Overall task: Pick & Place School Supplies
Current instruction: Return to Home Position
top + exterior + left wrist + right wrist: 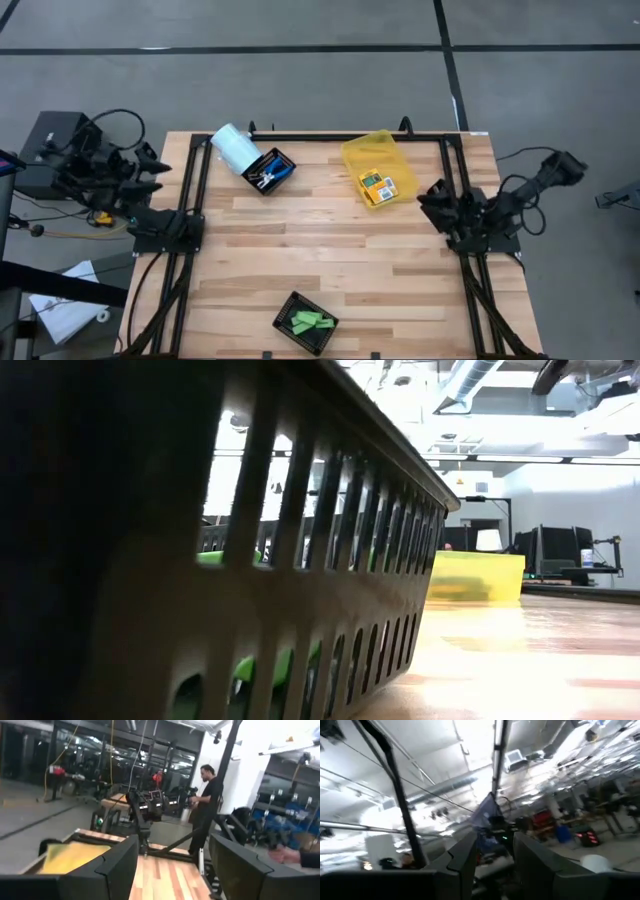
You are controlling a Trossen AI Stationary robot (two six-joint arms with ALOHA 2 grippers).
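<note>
Our left claw sits at the desk's left edge, its fingers apart. The right claw sits at the right edge, fingers likewise apart. We see the green pieces in the black tray at the front edge. The blue-handled scissors lie in another black tray at the far edge, beside a white cylinder. The yellow packs are in the yellow bin near the far right corner.

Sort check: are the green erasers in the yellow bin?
No, the green erasers lie in a black tray; the yellow bin holds orange packs.
</note>
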